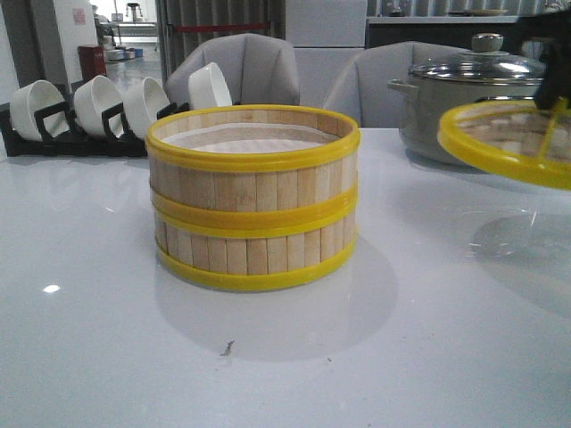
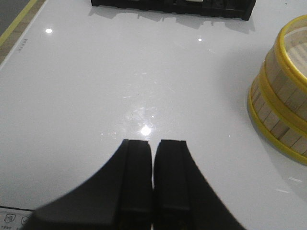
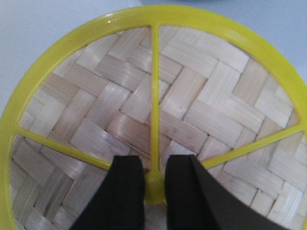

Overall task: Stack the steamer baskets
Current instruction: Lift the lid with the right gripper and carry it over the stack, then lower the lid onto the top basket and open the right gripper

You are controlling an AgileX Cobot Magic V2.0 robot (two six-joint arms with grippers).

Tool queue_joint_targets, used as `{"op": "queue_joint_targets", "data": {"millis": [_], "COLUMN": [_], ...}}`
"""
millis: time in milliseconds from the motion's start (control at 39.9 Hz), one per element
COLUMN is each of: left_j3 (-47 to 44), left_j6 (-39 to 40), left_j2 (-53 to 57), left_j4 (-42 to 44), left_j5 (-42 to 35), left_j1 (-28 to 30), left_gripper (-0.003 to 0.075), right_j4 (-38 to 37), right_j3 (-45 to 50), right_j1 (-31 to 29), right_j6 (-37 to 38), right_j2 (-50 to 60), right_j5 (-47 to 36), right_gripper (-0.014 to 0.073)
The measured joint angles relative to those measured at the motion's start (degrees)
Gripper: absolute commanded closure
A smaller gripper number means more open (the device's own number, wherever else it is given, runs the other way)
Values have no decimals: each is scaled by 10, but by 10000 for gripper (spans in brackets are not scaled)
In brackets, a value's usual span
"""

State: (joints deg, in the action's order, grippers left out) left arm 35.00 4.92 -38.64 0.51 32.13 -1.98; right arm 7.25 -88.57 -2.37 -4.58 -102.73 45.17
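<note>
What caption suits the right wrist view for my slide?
Right gripper clamps the hub of the woven lid.

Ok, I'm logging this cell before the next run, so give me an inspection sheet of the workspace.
Surface: white glossy table, a small dark speck near the front.
Job's things: two steamer baskets stacked, open on top; lid held in the air at the right.
Clutter: grey pot with glass lid; white bowls in a black rack.
Grippers: left gripper shut, empty; right gripper shut on the lid's hub.
Cables: nothing seen.
Surroundings: grey chairs behind the table.
</note>
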Motion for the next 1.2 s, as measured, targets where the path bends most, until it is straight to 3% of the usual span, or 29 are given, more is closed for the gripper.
{"op": "queue_joint_targets", "data": {"millis": [275,626,1202], "left_j3": [0,0,0], "left_j6": [0,0,0], "left_j2": [0,0,0], "left_j4": [0,0,0], "left_j5": [0,0,0], "left_j1": [0,0,0], "left_gripper": [635,635,635], "right_j4": [0,1,-10], "right_j3": [-155,-390,-417], "right_j1": [148,302,320], "right_j6": [4,4,7], "right_j2": [-23,-178,-229], "right_j5": [52,168,175], "right_gripper": [558,558,558]}}
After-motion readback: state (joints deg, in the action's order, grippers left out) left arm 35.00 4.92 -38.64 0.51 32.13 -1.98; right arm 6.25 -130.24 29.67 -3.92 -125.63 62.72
